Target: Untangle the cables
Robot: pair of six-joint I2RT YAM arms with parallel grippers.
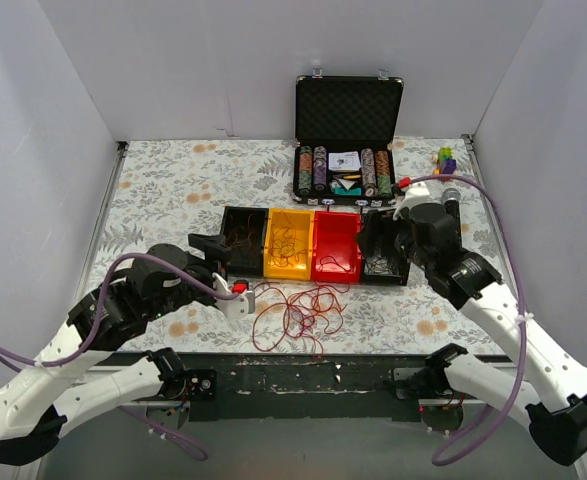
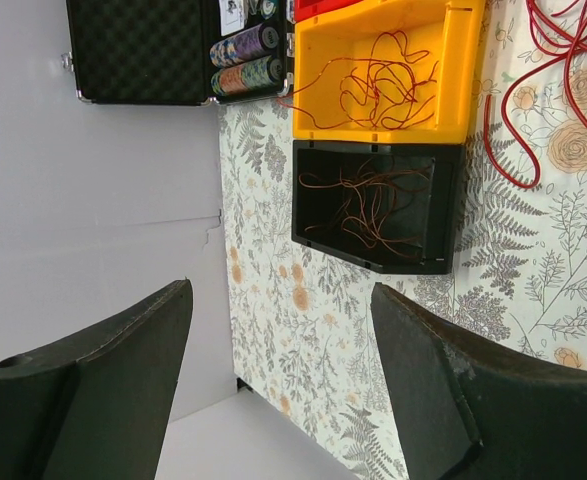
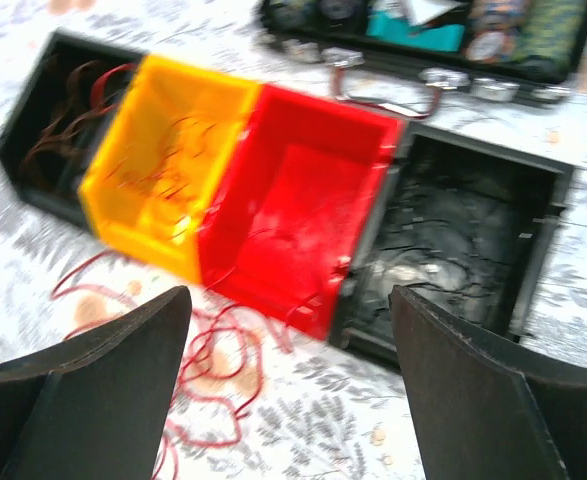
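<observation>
The left arm (image 1: 83,350) and right arm (image 1: 503,310) are reaching out from the near edge over the flowered tabletop (image 1: 173,180). A case (image 1: 348,110) of chips is standing open at the far side. In front of it four bins are sitting in a touching row: a left black bin (image 1: 241,235), a yellow bin (image 1: 286,245), a red bin (image 1: 335,245) and a right black bin (image 1: 383,265).

The cables (image 1: 298,310) are lying in a loose red nest on the tabletop just near of the yellow and red bins. More strands are resting inside the yellow bin and the left black bin. The right wrist view is too blurred to tell what the right black bin is holding.

The left pincer (image 2: 281,292) is hovering just left of the left black bin, its fingers spread wide and gripping nothing. The right pincer (image 3: 288,295) is hanging over the right end of the row, gaping fully and likewise carrying nothing.

The strands are looking thin, light and springy, so they are likely to be snagging one another and dragging the whole nest along when pulled. The best hold is probably a single outer loop or free end at the nest's near left edge. It wants pinching low and drawing away slowly, with the other pincer pinning the rest.
</observation>
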